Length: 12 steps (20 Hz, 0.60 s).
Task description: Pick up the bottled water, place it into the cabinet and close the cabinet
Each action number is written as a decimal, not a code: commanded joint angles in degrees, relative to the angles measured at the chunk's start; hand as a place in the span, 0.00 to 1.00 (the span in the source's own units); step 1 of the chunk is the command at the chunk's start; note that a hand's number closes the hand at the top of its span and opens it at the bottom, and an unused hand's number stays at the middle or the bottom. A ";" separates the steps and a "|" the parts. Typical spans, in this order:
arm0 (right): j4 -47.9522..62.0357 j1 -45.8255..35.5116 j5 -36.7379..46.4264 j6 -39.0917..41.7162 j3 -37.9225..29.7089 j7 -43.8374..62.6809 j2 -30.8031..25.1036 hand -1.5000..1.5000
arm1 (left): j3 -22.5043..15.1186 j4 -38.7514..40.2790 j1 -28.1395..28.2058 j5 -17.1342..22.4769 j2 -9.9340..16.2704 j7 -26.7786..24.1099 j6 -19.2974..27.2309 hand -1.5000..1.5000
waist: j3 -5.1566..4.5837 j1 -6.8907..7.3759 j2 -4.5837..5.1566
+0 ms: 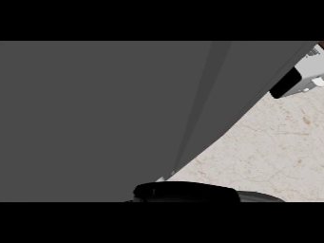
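Observation:
A grey cabinet door (87, 118) fills most of the head view, its edge running diagonally from the upper right down to the lower middle. My right hand (185, 191) lies low at the bottom edge, right by the door's lower corner, with its fingers stretched out flat to the left. The grey forearm (262, 196) comes in behind it from the right. The bottled water is hidden from sight, and so is the inside of the cabinet. My left hand does not show.
A beige marble counter (283, 142) shows to the right of the door. A white and black appliance (306, 75) stands at the far upper right corner, close to the door's top edge.

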 commanded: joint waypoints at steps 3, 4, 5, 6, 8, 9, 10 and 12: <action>13.57 -16.04 -7.98 -12.11 -3.77 1.04 3.93 1.00 | 5.06 3.64 4.40 1.74 -0.76 -0.90 -5.22 0.00 | 0.31 -2.01 -0.13; 16.43 -16.54 -9.61 -12.03 -3.63 0.62 3.95 1.00 | 4.50 3.34 3.28 1.34 -1.39 -0.63 -4.59 0.00 | 0.35 -2.94 0.02; 21.08 -18.35 -10.21 -11.12 -6.31 -1.57 3.97 1.00 | 4.78 4.51 4.22 0.02 -2.46 -2.39 -7.00 0.00 | 0.30 -2.00 0.17; 19.85 -19.59 -13.05 -12.36 -7.29 0.29 3.99 1.00 | 5.63 4.11 3.17 1.64 -1.43 -0.22 -5.25 0.00 | 0.41 -3.71 0.06; 25.57 -19.95 -13.18 -9.63 -7.53 -2.14 4.02 1.00 | 6.39 1.82 7.35 -0.61 -4.60 -1.81 -8.30 0.00 | 0.45 -3.25 -0.01; 26.65 -18.19 -13.26 -8.05 -8.56 -1.70 4.02 1.00 | 8.98 4.16 8.31 1.04 -3.75 -1.83 -10.98 0.00 | 0.46 -3.62 -0.01; 26.67 -18.55 -13.21 -8.19 -10.61 -0.32 4.03 1.00 | 11.26 2.46 9.67 3.06 -2.70 0.21 -9.48 0.00 | 0.51 -4.06 -0.05; 31.70 -21.13 -14.72 -7.21 -10.50 -2.70 4.04 1.00 | 9.80 4.74 5.46 2.08 -4.12 0.74 -9.52 0.00 | 0.45 -4.67 0.08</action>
